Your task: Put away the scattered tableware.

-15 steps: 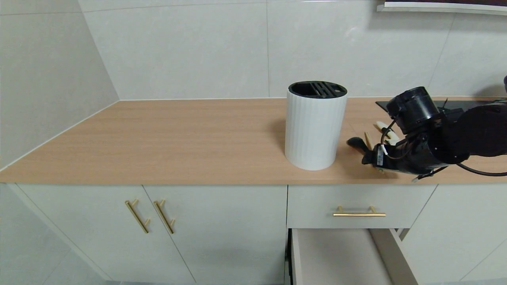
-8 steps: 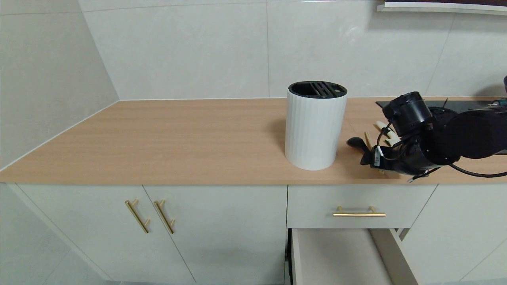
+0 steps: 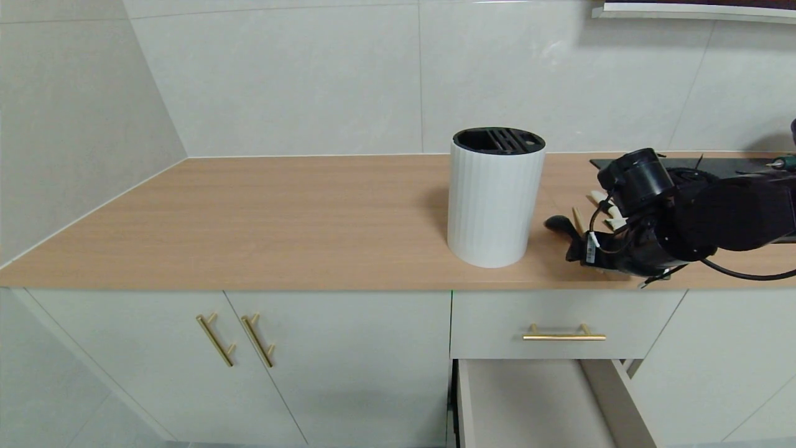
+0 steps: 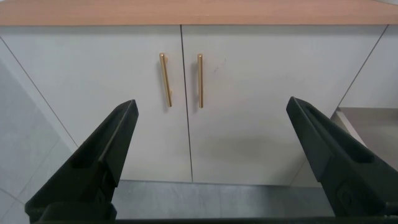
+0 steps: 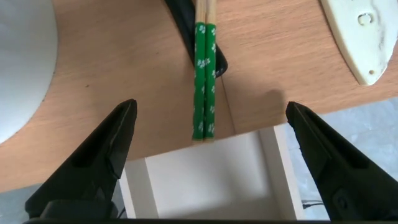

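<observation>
Straddling the chopsticks point(image 5: 204, 74), the right gripper point(image 5: 210, 106) sits low at the front edge of the counter point(image 3: 280, 218), just right of the holder point(image 3: 495, 199), fingers spread wide with one on each side of the pair.

Hazards, as judged:
- The green ends of the chopsticks reach the counter's edge. A glancing touch could tip them over it, into the open drawer point(image 3: 528, 398) below and right of the holder, or onto the floor.
- The pair is thin and lies flat. A close set too high would miss; one set too low would scrape the fingertips on the wood.
- An off-centre close could catch one stick and flick the other away.
- A black utensil point(image 3: 558, 224) lies crosswise under the chopsticks. It may be pinched or dragged along with them.
- The holder stands near the arm, so a wide swing toward it could knock it.

Other items:
- A white utensil point(image 5: 364, 37) lies farther right of the holder, apart from the chopsticks.
- The left gripper point(image 4: 211, 106), fingers apart and empty, faces the doors point(image 4: 249, 93) below the counter, left of the holder.
</observation>
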